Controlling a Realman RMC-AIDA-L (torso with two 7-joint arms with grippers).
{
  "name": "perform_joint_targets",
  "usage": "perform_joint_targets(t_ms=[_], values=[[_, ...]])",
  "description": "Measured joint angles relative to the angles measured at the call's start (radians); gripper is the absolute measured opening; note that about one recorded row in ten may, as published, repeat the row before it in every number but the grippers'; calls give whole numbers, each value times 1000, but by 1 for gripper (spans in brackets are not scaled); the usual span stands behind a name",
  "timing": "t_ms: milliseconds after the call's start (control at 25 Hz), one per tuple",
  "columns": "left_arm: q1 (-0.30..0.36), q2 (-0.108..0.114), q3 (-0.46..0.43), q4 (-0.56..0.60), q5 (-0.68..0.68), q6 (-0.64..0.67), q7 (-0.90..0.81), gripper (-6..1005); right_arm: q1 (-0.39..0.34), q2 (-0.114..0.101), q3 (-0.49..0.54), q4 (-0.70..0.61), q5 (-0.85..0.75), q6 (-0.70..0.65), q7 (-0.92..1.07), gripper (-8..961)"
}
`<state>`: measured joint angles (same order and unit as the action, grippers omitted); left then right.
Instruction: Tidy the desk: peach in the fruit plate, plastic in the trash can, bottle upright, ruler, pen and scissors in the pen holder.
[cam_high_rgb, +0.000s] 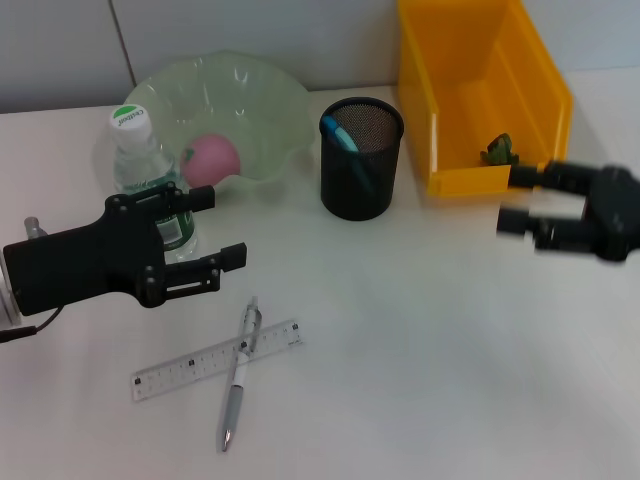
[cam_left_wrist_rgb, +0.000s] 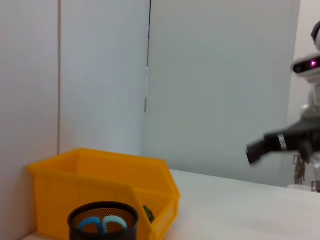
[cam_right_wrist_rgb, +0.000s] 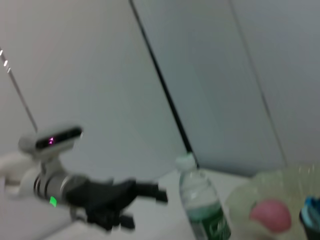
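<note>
The yellow bin (cam_high_rgb: 480, 90) holds the plastic (cam_high_rgb: 499, 150). The peach (cam_high_rgb: 212, 160) lies in the plate (cam_high_rgb: 250, 100); the bottle (cam_high_rgb: 140, 160) stands upright beside it. Scissors (cam_high_rgb: 340, 135) sit in the holder (cam_high_rgb: 361, 160). Both the left gripper (cam_high_rgb: 215, 230) and right gripper (cam_high_rgb: 515, 200) are spread, empty. The ruler (cam_high_rgb: 215, 360) and pen (cam_high_rgb: 238, 375) lie crossed.

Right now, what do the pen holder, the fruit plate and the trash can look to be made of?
Pen holder: black metal mesh, going by the fine see-through grid. Fruit plate: translucent pale green, wavy rim, glass or plastic, cannot tell. Trash can: glossy yellow moulded plastic, likely, with thick smooth walls.
</note>
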<state>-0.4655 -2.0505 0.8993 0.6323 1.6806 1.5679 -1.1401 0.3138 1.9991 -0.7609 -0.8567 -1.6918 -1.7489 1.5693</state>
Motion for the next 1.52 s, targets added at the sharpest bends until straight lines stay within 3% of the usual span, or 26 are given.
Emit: perform_joint_targets(t_ms=[120, 520, 800, 1200, 1520], values=[[-11, 10, 13, 1, 7, 16, -39, 751, 8, -3, -1, 18, -109, -14, -36, 795], [-20, 18, 24, 16, 96, 27, -150, 750, 69, 4, -9, -23, -340, -28, -119, 795], [-22, 10, 22, 16, 116, 27, -160, 750, 71, 8, 0, -31, -344, -20, -176, 795], [-29, 15, 24, 18, 128, 29, -156, 749, 79, 15, 4, -39, -343, -17, -199, 795], [-101, -10, 24, 39, 217, 20, -167, 748, 74, 12, 5, -32, -345, 13, -198, 795]])
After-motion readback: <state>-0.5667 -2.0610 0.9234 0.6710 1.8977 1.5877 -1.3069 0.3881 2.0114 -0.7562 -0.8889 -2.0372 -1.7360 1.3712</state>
